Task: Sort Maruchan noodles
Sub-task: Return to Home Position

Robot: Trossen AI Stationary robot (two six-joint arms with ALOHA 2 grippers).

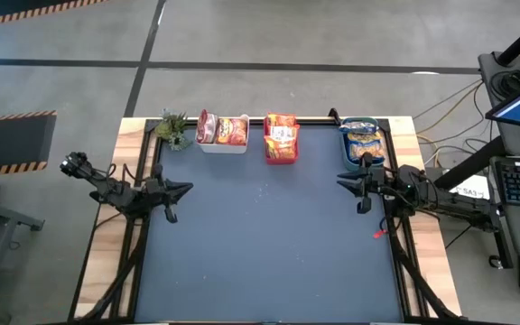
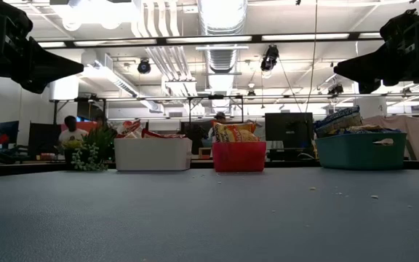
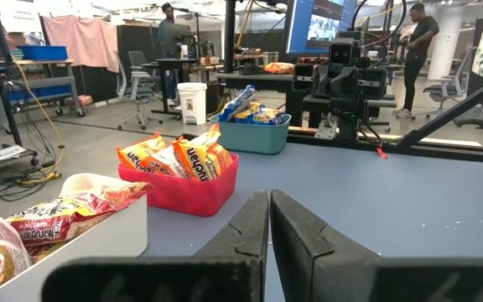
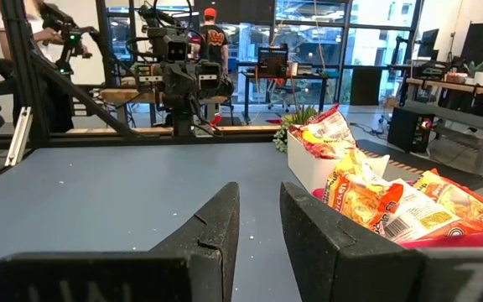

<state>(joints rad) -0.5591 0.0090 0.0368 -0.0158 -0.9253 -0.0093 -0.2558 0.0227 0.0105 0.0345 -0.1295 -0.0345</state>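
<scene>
Noodle packets (image 1: pixel 281 134) fill three bins in a row at the far edge of the table (image 1: pixel 269 262), beyond both grippers. Silvery-red packets (image 1: pixel 222 131) sit in the white bin (image 1: pixel 224 148), nearest the left gripper (image 1: pixel 186 190), whose fingers are pressed together on nothing. Orange packets (image 1: pixel 283 144) stand in the pink bin (image 1: pixel 280 160), between the two grippers. Blue-yellow packets (image 1: pixel 362 137) lie in the teal bin (image 1: pixel 385 135), just beyond the right gripper (image 1: pixel 341 181), whose fingers stand slightly apart, empty. Both grippers hover, facing each other.

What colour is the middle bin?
Red-pink; the middle bin shows best in the left wrist view.
</scene>
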